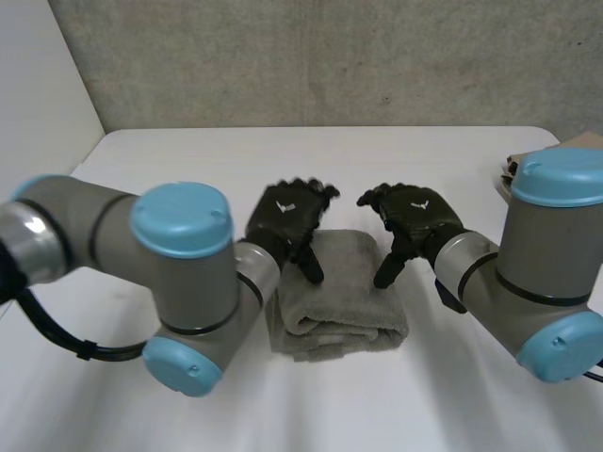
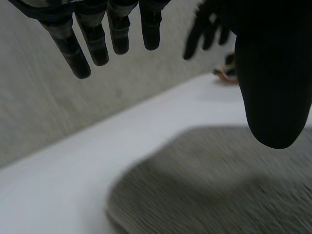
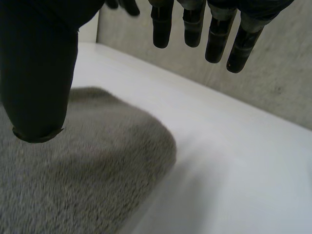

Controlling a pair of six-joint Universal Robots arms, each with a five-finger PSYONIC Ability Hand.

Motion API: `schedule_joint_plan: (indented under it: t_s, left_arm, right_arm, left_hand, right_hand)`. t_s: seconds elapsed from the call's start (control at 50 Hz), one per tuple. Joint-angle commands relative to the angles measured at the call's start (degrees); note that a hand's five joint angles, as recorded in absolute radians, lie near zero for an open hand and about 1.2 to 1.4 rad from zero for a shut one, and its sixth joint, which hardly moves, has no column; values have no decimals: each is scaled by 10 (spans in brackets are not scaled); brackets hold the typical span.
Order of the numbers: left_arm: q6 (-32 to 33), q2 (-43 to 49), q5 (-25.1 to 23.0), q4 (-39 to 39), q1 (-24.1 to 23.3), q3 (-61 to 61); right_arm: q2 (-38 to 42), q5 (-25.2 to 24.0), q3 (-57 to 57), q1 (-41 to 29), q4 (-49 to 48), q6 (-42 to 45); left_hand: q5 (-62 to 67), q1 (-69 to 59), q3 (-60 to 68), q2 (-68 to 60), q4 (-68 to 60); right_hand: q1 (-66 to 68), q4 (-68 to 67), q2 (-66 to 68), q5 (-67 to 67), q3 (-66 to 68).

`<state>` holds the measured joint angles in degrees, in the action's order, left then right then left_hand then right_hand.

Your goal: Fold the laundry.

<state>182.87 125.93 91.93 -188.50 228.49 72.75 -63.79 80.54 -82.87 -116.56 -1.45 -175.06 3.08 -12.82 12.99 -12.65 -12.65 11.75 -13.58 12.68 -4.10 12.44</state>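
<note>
Towel (image 1: pixel 344 303) folded; L hand (image 1: pixel 287 215), R hand (image 1: pixel 415 215) hover over its far corners, fingers (image 2: pixel 97 44) loose, spread.

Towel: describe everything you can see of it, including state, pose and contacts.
The towel is grey-beige with a plush, terry-like pile. It is folded into a compact rectangle, and stacked layers show as rolled folds along its near edge. It lies flat on the white table, midway between the arms. The left hand hangs over its far left part and the right hand by its far right edge. Both are open, thumbs pointing down at it. Neither touches it.
</note>
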Motion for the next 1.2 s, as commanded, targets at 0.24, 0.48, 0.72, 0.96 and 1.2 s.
schedule_joint_plan:
  t_s: [0.24, 0.48, 0.72, 0.96, 1.2]
  left_arm:
    - [140, 60, 90, 81, -3, -12]
    - [143, 44, 78, 82, -16, -2]
    - [100, -150, -32, 100, 36, 10]
    - [40, -235, -258, 226, 106, -9]
    - [40, -243, -258, 225, 104, -2]
  right_arm:
    - [120, 1, 59, -18, 59, 113]
    - [107, 29, 56, -21, 53, 166]
    - [-74, 63, -97, -35, -86, 161]
    - [-37, 67, -200, -126, -173, 159]
    - [45, 70, -187, -139, -256, 179]
  left_hand:
    - [13, -16, 14, -18, -18]
    - [2, -4, 3, -6, -6]
    - [8, -11, 9, -13, -13]
    - [13, -16, 14, -18, -18]
    - [8, -11, 9, -13, -13]
  right_hand:
    - [-17, 36, -27, 41, -24]
    - [-17, 36, -27, 41, -24]
    - [-17, 36, -27, 41, -24]
    - [-17, 36, -27, 41, -24]
    - [-17, 36, -27, 41, -24]
